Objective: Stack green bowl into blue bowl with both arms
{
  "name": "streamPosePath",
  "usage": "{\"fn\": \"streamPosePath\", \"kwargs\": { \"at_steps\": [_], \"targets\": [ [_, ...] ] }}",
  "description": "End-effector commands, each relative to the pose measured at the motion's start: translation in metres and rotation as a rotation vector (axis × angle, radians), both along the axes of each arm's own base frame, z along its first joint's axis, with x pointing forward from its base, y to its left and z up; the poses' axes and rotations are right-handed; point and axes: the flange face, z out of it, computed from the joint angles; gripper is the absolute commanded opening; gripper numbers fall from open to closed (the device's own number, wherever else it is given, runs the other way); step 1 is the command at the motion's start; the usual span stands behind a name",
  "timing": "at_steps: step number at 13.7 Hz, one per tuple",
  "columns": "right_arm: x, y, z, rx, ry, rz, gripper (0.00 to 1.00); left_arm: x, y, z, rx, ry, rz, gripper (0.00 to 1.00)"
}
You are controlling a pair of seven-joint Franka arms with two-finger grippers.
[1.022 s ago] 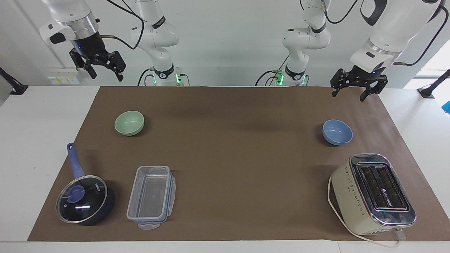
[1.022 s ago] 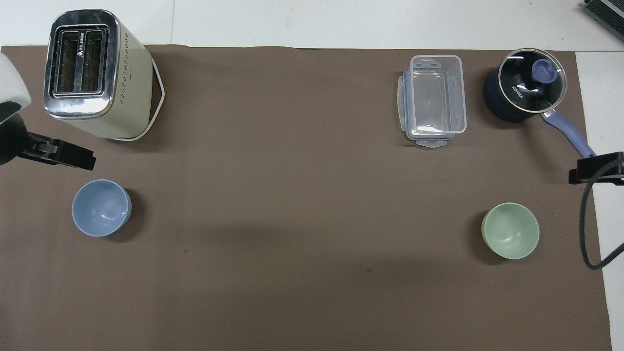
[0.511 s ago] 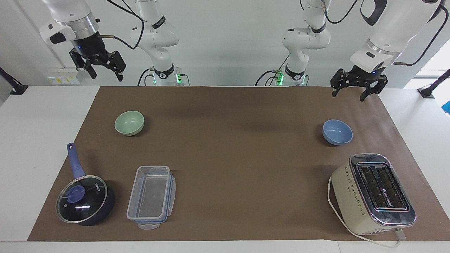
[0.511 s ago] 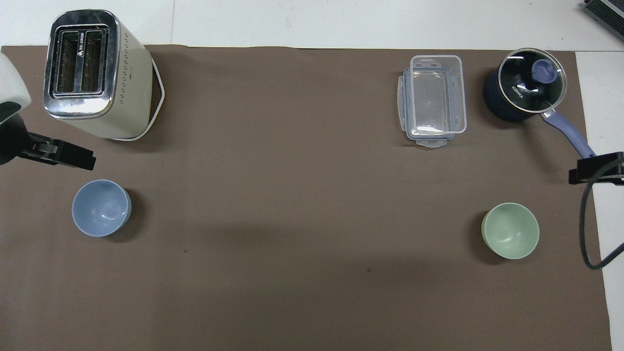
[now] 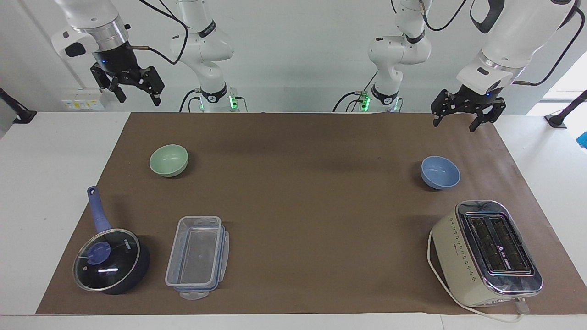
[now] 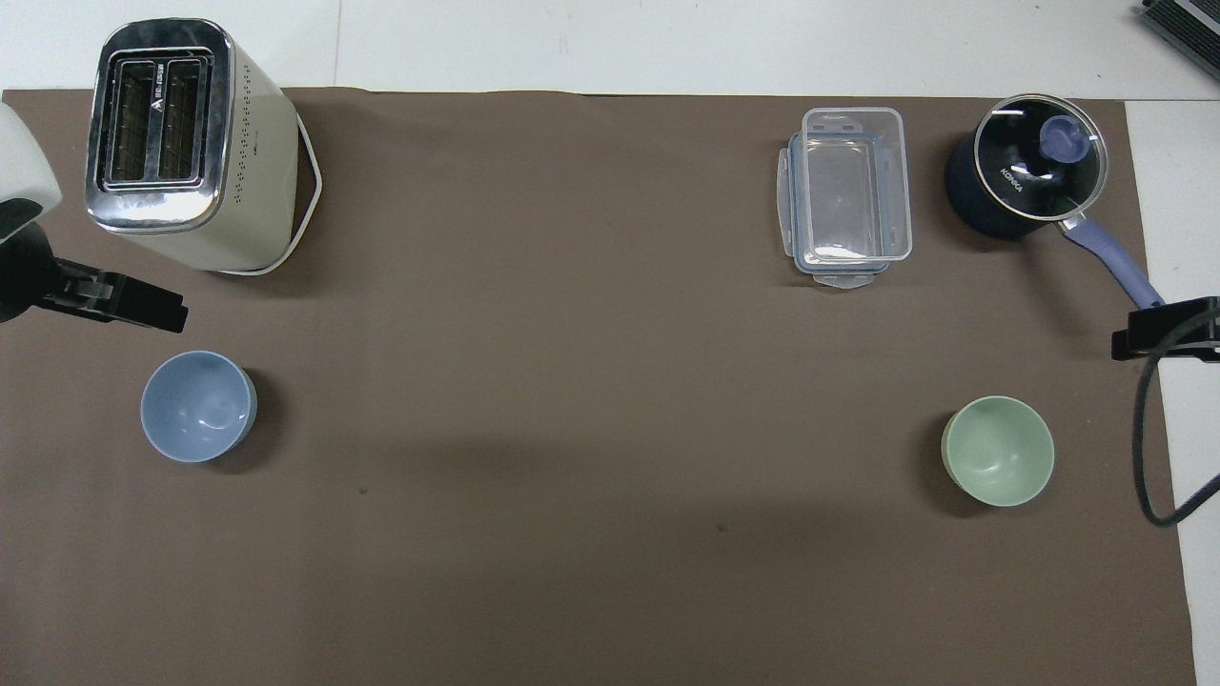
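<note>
Reading the overhead view as a clock face, the green bowl [image 6: 998,451] sits upright on the brown mat [image 6: 572,381] at about four o'clock, toward the right arm's end of the table, and the blue bowl [image 6: 197,406] sits upright at about nine o'clock, toward the left arm's end; the two are well apart and neither is touched. The right gripper [image 5: 134,94] hangs high in the air off the mat's corner at the robots' end, its fingers spread wide and holding nothing; the left gripper [image 5: 464,118] hovers over the mat's edge near the blue bowl, likewise spread wide and empty. Nothing of the stacking looks begun. Both bowls look like smooth, glossy ceramic: probably light but rigid, slippery and liable to chip, so the sensible hold is a pinch over the rim, one finger inside the wall and one outside, followed by a gentle, level lowering. At about two o'clock the dark blue saucepan [image 6: 1025,171] bears white lettering on its glass lid that seems to read KONKA; the toaster [image 6: 186,143] at ten o'clock carries a small logo too fine to read. A clear plastic container [image 6: 848,195] lies beside the saucepan.
</note>
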Motion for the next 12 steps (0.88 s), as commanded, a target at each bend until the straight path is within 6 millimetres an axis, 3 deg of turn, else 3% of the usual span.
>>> {"fn": "streamPosePath", "kwargs": {
  "at_steps": [1, 12],
  "targets": [
    [-0.0043, 0.0014, 0.0027, 0.010, 0.005, -0.009, 1.00, -0.0008, -0.0029, 0.0015, -0.009, -0.008, 0.009, 1.00],
    [-0.0043, 0.0004, 0.0026, 0.008, 0.005, -0.010, 1.00, -0.0009, -0.0037, 0.0015, -0.009, -0.009, -0.002, 1.00]
  ]
}}
